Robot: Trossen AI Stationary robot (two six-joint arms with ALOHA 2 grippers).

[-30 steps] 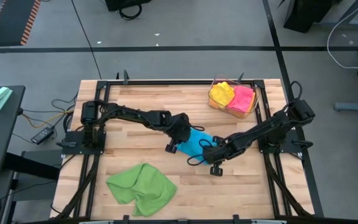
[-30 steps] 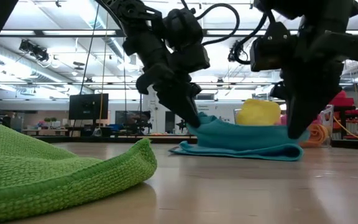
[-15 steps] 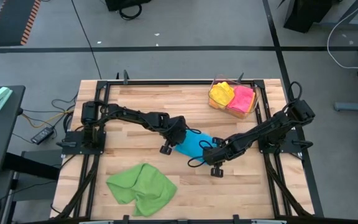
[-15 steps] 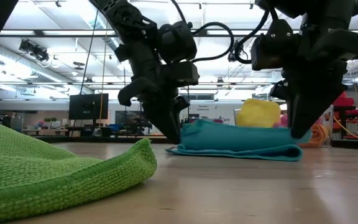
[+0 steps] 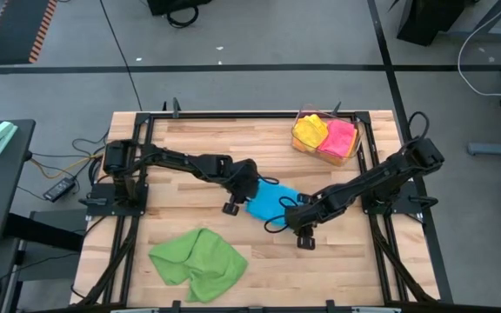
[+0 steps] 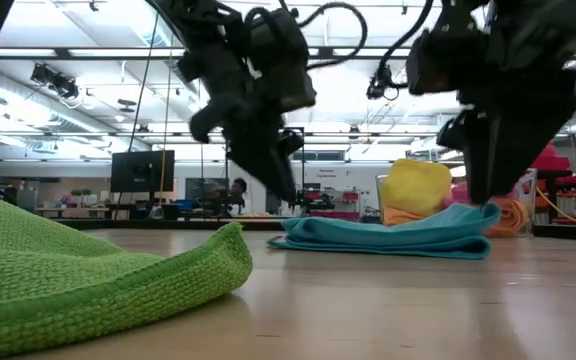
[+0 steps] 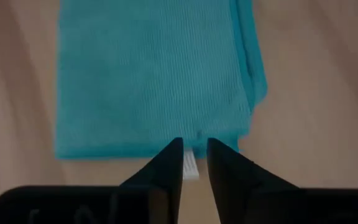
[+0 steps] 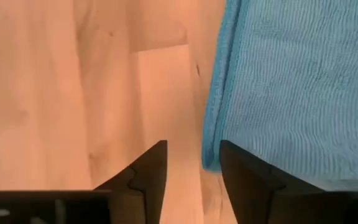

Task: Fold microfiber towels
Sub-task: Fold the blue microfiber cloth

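A blue towel (image 5: 273, 203) lies folded flat on the wooden table, mid-table; it also shows in the low view (image 6: 388, 236). My left gripper (image 5: 237, 196) hangs just above the towel's left edge, open by a narrow gap (image 7: 193, 152); the towel's white tag (image 7: 191, 165) shows between its fingers. My right gripper (image 5: 299, 219) is open (image 8: 193, 158) above the towel's near right edge (image 8: 211, 124). A green towel (image 5: 198, 261) lies crumpled near the front edge.
A clear bin (image 5: 352, 149) at the far right holds a yellow (image 5: 309, 131) and a pink towel (image 5: 341, 136). The green towel (image 6: 88, 275) fills the low view's near left. Black frame rails run along the table's sides.
My left gripper has drawn slightly toward the table's left edge and opened a little. The towel's left part, humped up before, now lies flat. My right gripper has opened over the towel's right end.
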